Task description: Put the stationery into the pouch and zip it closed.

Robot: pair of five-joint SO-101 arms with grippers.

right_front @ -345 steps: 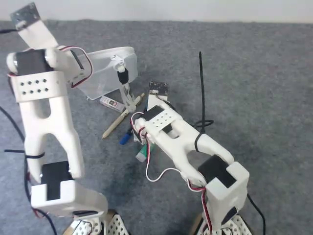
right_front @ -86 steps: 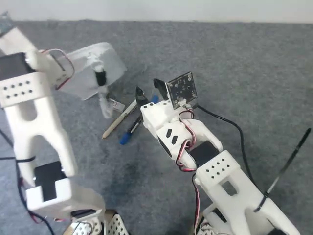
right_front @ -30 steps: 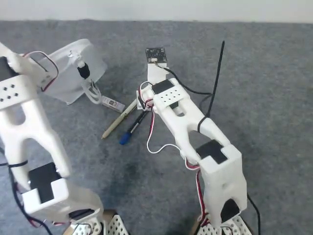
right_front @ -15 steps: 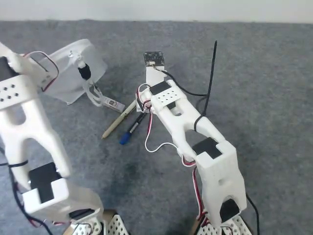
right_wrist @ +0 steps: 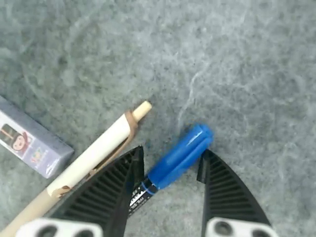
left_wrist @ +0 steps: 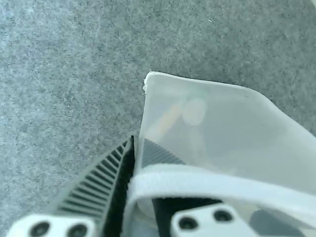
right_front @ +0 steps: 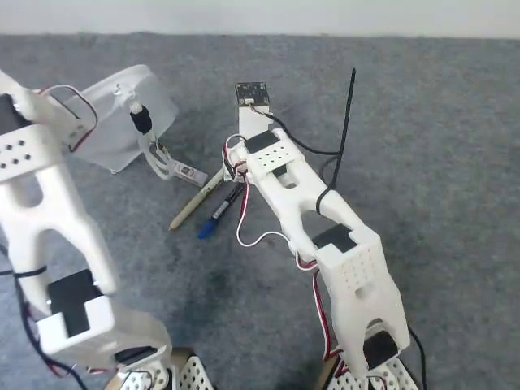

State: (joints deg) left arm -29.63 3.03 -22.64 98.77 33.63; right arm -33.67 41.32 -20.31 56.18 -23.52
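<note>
My left gripper (right_front: 153, 151) (left_wrist: 138, 165) is shut on the edge of the translucent pouch (right_front: 114, 114) (left_wrist: 217, 133) and holds it tilted up off the carpet at the far left. A pale stick-like item shows faintly through the pouch wall. The blue pen (right_front: 218, 213) (right_wrist: 180, 154) lies on the carpet. My right gripper (right_front: 234, 180) (right_wrist: 172, 154) is open and low over it, one finger on each side of the blue cap. Beside it lie a beige pen (right_front: 195, 201) (right_wrist: 94, 158) and a small grey eraser box (right_front: 185, 171) (right_wrist: 27, 143).
Grey carpet (right_front: 422, 130) covers the table, with open room to the right and in front. A black cable (right_front: 345, 122) stands up from the right arm. The arm bases sit at the near edge.
My right arm has moved farther out to the blue pen's cap. The left arm and the pouch have moved to the left.
</note>
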